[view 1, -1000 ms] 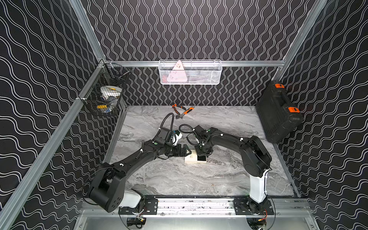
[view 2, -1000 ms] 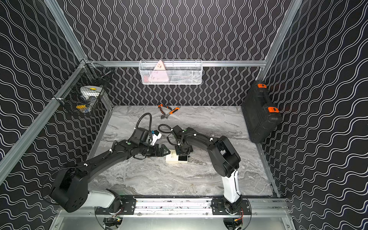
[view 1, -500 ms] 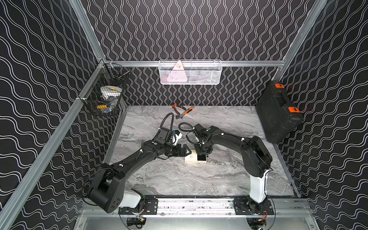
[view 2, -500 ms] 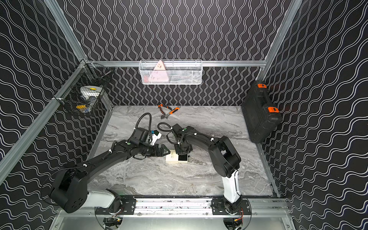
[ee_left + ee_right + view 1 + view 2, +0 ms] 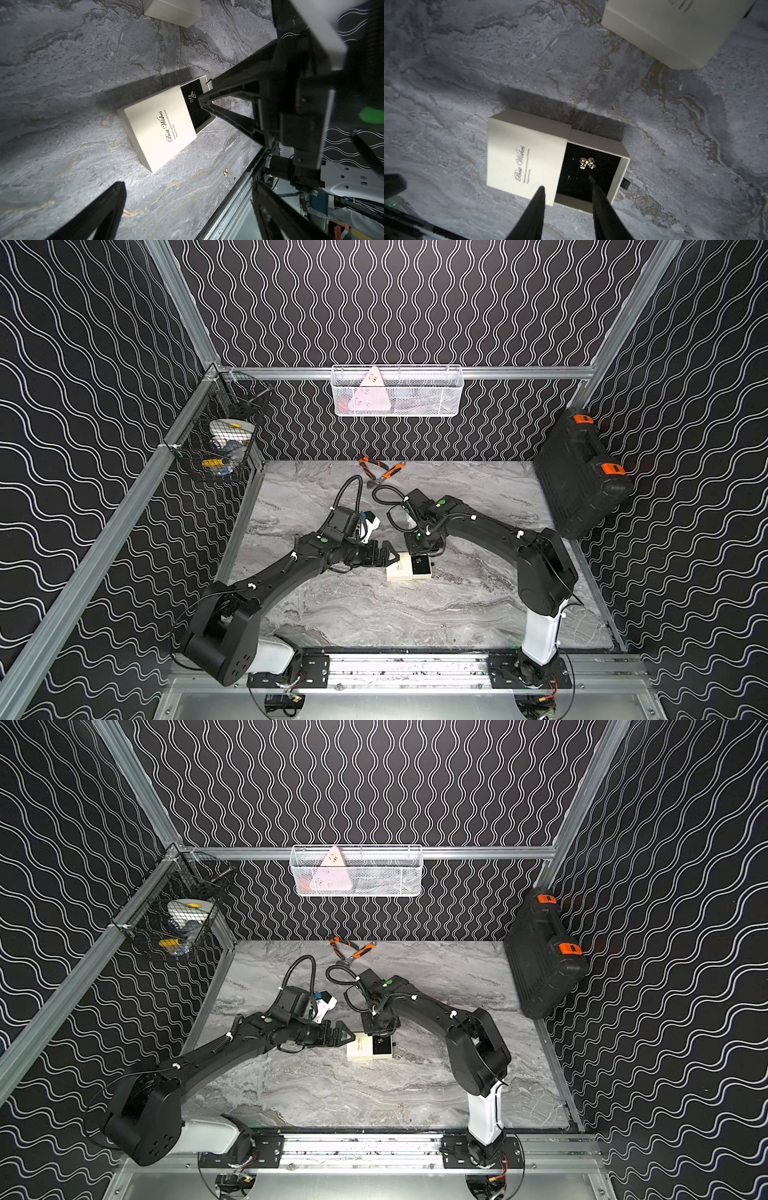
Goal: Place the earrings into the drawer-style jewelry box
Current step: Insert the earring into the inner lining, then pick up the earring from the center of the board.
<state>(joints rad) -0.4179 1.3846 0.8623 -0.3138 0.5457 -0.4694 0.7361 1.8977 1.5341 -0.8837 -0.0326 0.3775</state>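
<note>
The cream drawer-style jewelry box [image 5: 521, 149] [image 5: 398, 573] lies mid-table, its black-lined drawer [image 5: 591, 187] pulled partly out. One bow-shaped gold earring [image 5: 587, 163] [image 5: 191, 97] lies loose in the drawer. A second earring [image 5: 226, 172] lies on the marble beside the box, toward the front rail. My right gripper [image 5: 566, 182] [image 5: 424, 558] hangs just above the drawer, open, with nothing between its fingers. My left gripper [image 5: 188, 185] [image 5: 392, 560] is wide open and empty at the box's closed end.
A second cream box [image 5: 675, 31] [image 5: 172, 12] stands close behind the jewelry box. Orange-handled pliers [image 5: 380, 468] lie at the back. A black case [image 5: 582, 477] leans on the right wall. Wire baskets [image 5: 397, 391] [image 5: 220, 443] hang on the walls.
The right gripper's jaws have spread a little over the drawer. The right arm has risen a little; the left stays where it was.
</note>
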